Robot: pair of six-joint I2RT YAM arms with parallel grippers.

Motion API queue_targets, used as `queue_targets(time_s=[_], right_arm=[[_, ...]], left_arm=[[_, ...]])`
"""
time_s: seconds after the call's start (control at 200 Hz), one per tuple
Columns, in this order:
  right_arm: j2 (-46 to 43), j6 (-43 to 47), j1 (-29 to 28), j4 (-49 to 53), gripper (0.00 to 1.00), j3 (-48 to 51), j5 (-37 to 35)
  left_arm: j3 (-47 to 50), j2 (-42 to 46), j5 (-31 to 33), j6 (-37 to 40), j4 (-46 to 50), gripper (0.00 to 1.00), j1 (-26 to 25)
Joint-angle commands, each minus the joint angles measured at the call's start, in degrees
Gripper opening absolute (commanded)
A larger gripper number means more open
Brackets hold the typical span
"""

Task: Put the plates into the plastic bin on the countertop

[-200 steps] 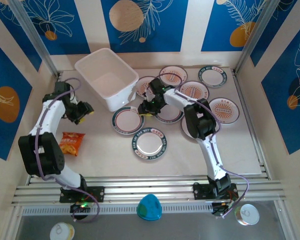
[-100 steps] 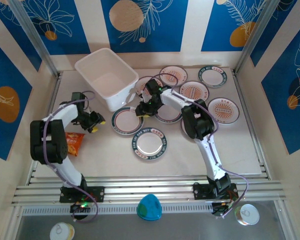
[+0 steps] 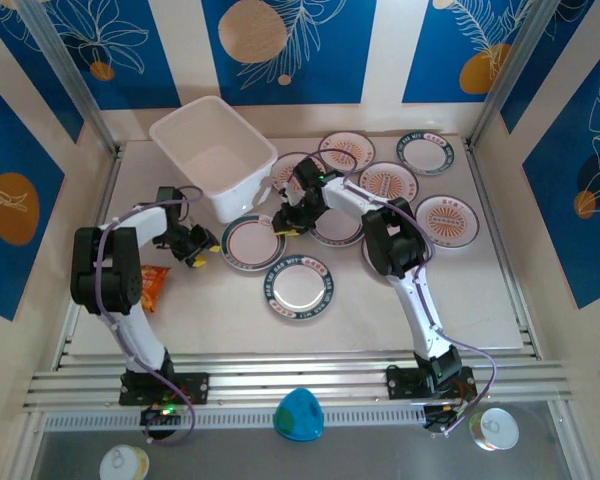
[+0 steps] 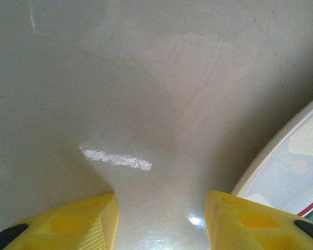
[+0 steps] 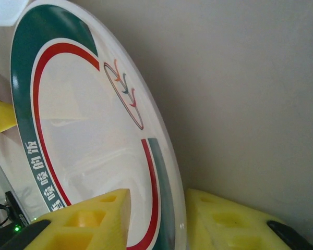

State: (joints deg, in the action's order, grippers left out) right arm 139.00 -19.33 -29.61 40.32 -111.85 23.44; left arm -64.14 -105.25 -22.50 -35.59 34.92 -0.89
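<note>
- nine plates are counted, some partly covered by an arm
- one plastic bin is counted
- one orange snack packet is seen
- two robot arms are counted
- one blue domed object is seen
- two round white-topped tins are seen

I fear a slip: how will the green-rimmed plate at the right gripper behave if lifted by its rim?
The green-rimmed plate looks glossy, with glare on its face, so it may slip in the right gripper. It looks stiff, so it probably will not flex. Only its rim sits between the jaws, so it may tilt downward when lifted.
</note>
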Motion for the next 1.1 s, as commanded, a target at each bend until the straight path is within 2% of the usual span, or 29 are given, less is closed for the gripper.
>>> queue_targets(time_s=[0.0, 0.19, 0.31, 0.595, 0.825, 1.095], right_arm=[[1.4, 1.1, 0.0, 0.6, 0.29, -1.6, 3.3], [0.7, 0.9, 0.0, 0.2, 0.16, -1.0, 2.6], [-0.6, 0.5, 0.2, -1.0, 0.12, 0.7, 1.9], [-7.5, -3.8, 1.4, -11.0, 0.07, 9.6, 7.5], [-13.6, -7.6, 2.5, -15.0, 0.02, 15.2, 10.5], [-21.6, -11.9, 5.4, -18.4, 0.0, 23.3, 11.4]], left_arm=[[-0.3, -3.3, -3.6, -0.1, -2.5, 0.48, -2.1], [0.1, -3.1, -3.6, 0.0, -2.6, 0.48, -2.5], [0.1, -2.4, -3.5, 0.2, -2.3, 0.48, -2.5], [0.5, 0.4, -2.4, 1.2, -0.8, 0.49, -2.5], [-0.5, 8.8, 3.4, 3.1, 3.9, 0.55, -2.3], [-3.6, 20.2, 8.6, 4.0, 7.9, 0.55, -2.0]])
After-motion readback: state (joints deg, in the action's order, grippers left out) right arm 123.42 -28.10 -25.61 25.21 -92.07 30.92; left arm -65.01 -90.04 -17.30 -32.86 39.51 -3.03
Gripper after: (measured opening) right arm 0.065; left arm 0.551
